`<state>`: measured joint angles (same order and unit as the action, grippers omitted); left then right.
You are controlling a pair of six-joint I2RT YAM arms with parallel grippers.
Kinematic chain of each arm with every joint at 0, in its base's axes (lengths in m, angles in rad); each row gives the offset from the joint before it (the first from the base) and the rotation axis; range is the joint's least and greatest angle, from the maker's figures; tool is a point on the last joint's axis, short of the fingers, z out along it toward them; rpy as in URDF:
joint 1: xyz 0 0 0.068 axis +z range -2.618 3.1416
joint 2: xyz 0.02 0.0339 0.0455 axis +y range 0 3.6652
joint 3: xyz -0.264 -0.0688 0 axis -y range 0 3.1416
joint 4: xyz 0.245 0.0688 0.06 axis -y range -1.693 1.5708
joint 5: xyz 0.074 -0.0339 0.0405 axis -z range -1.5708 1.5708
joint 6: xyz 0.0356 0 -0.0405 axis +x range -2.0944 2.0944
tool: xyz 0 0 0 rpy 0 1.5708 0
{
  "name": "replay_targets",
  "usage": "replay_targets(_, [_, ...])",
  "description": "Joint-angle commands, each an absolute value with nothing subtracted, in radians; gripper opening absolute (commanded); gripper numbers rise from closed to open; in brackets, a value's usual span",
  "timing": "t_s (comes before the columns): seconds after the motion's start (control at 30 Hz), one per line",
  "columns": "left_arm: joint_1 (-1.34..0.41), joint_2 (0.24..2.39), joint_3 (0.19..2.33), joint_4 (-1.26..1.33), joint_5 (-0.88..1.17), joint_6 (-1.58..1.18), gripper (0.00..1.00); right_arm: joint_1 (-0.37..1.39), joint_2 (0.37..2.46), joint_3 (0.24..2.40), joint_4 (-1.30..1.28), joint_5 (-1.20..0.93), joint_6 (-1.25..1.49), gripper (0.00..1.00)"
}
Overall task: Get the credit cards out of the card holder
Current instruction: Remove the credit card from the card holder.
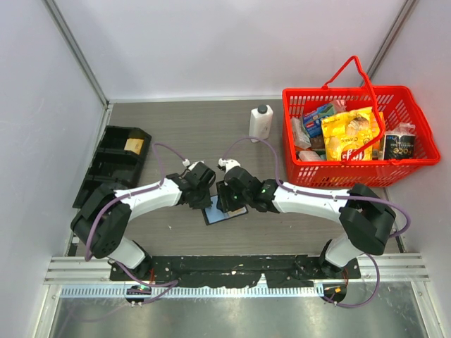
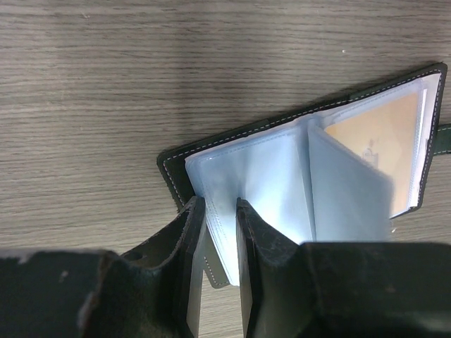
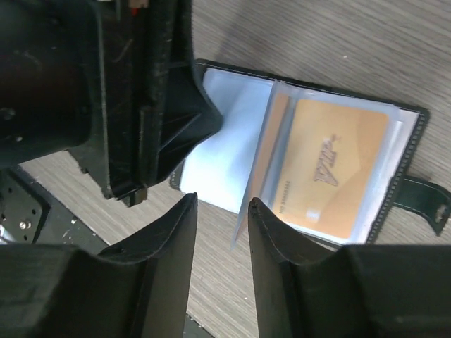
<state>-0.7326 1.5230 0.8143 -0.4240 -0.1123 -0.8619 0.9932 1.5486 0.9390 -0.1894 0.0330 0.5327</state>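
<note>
left gripper (image 2: 218,211) part-open over card holder (image 2: 282,169) edge | right gripper (image 3: 222,211) part-open astride floppy sleeve (image 3: 262,162) | orange card (image 3: 338,176) looks stiff, slick: pinch its edge

The black card holder (image 1: 224,210) lies open and flat on the wood-grain tabletop (image 2: 141,70), with pale stitching round its edge and its snap tab (image 3: 423,201) sticking out at one side. Its clear plastic sleeves (image 2: 261,176) fan upward. An orange credit card (image 3: 331,169) sits in a sleeve on the tab side.
</note>
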Motion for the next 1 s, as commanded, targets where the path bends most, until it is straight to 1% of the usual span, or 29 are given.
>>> replay_targets(0.0, [-0.741,1.502,0.796,-0.391,-0.075,-0.893,0.26,1.002,1.523,0.956,-0.129,-0.047,0.520,0.39])
replay_targets(0.27, [-0.741,1.491,0.795,-0.397,-0.084,-0.897,0.26,1.000,1.523,0.947,-0.121,-0.052,0.509,0.40])
replay_targets(0.4, [-0.741,1.480,0.795,-0.403,-0.094,-0.900,0.26,0.993,1.522,0.937,-0.140,0.039,0.540,0.40])
replay_targets(0.57, [-0.739,1.428,0.795,-0.452,-0.138,-0.905,0.28,0.974,1.522,0.923,-0.158,0.092,0.575,0.40])
replay_targets(0.7, [-0.732,1.350,0.795,-0.511,-0.184,-0.900,0.31,0.960,1.519,0.914,-0.155,0.094,0.578,0.40])
replay_targets(0.8, [-0.721,1.295,0.798,-0.544,-0.206,-0.893,0.32,0.951,1.517,0.904,-0.143,0.087,0.581,0.43])
replay_targets(0.9, [-0.716,1.269,0.807,-0.539,-0.184,-0.887,0.33,0.937,1.514,0.884,-0.106,0.065,0.591,0.43])
replay_targets(0.97, [-0.715,1.278,0.810,-0.491,-0.126,-0.873,0.33,0.920,1.511,0.865,-0.071,0.029,0.595,0.43])
